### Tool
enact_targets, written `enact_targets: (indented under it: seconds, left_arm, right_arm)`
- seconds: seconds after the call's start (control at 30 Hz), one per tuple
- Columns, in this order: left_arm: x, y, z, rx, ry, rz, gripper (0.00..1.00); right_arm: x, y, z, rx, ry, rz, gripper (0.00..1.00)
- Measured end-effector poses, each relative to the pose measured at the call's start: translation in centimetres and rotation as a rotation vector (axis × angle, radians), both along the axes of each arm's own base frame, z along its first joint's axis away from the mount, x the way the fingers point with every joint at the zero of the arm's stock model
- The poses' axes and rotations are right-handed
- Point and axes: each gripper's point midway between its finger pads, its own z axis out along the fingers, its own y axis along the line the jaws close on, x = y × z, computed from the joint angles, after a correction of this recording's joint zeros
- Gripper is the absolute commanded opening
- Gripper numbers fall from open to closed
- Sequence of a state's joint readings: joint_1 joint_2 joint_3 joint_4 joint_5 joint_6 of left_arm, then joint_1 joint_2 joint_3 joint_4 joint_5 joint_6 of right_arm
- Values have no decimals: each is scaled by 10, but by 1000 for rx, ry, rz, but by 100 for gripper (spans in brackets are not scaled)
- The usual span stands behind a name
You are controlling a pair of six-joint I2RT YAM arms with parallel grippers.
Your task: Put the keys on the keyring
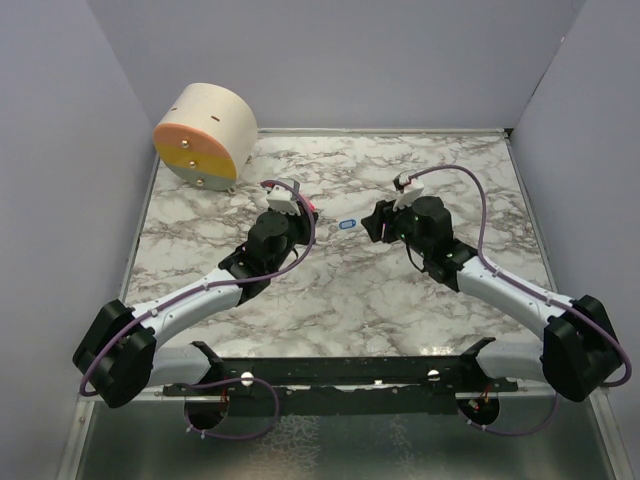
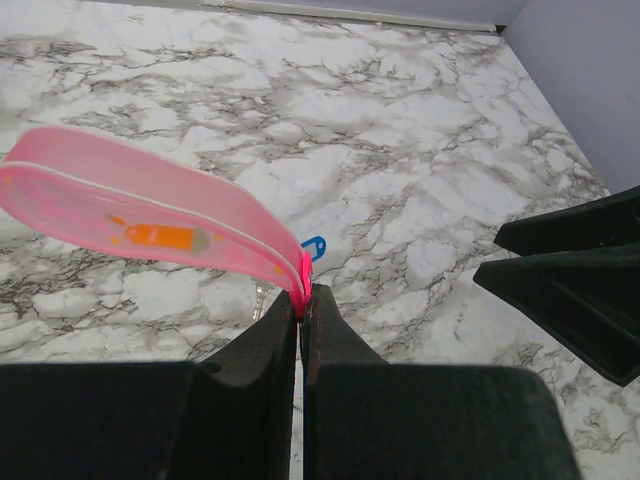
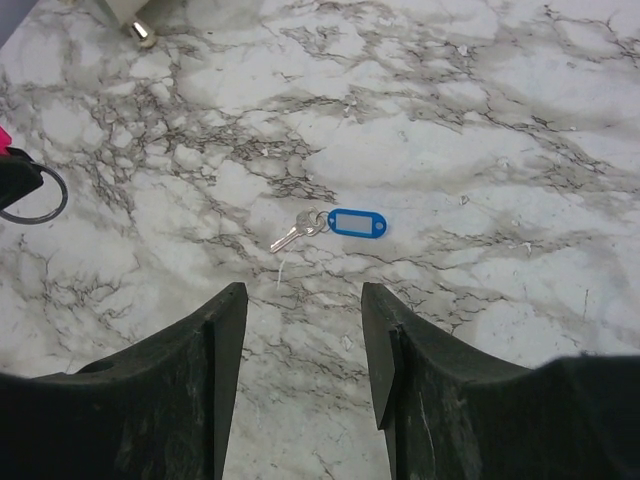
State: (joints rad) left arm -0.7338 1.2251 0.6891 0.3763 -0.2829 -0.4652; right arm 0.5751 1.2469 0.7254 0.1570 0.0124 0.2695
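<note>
On marble table (image 1: pixel 350 300), left claw (image 2: pixel 303 300) pinches pink keyring (image 2: pixel 150 215).

The top external camera looks down from high at the near side, taking in the whole marble table (image 1: pixel 350 290). Each wrist camera sits just behind its own fingers, angled forward and down. The left gripper (image 2: pixel 303 300) view is crowded by the blurred pink keyring (image 2: pixel 150 220); the right gripper (image 3: pixel 300 300) view is clearer. All three views share the key (image 3: pixel 357 223) lying ahead of both fingertips.

The table (image 1: pixel 350 300) is showing white marble with grey veining. The keyring (image 2: pixel 150 200) is showing bright pink, apparently with an orange patch. The tag (image 3: pixel 357 223) is showing blue around a white centre.
</note>
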Motion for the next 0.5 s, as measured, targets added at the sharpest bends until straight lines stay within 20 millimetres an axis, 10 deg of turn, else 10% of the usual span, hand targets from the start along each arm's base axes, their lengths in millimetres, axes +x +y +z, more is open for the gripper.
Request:
enact_targets:
  seconds: [0.5]
  left_arm:
    - [7, 5, -15, 31, 27, 28, 0]
  right_arm:
    - [13, 3, -53, -94, 119, -22, 43]
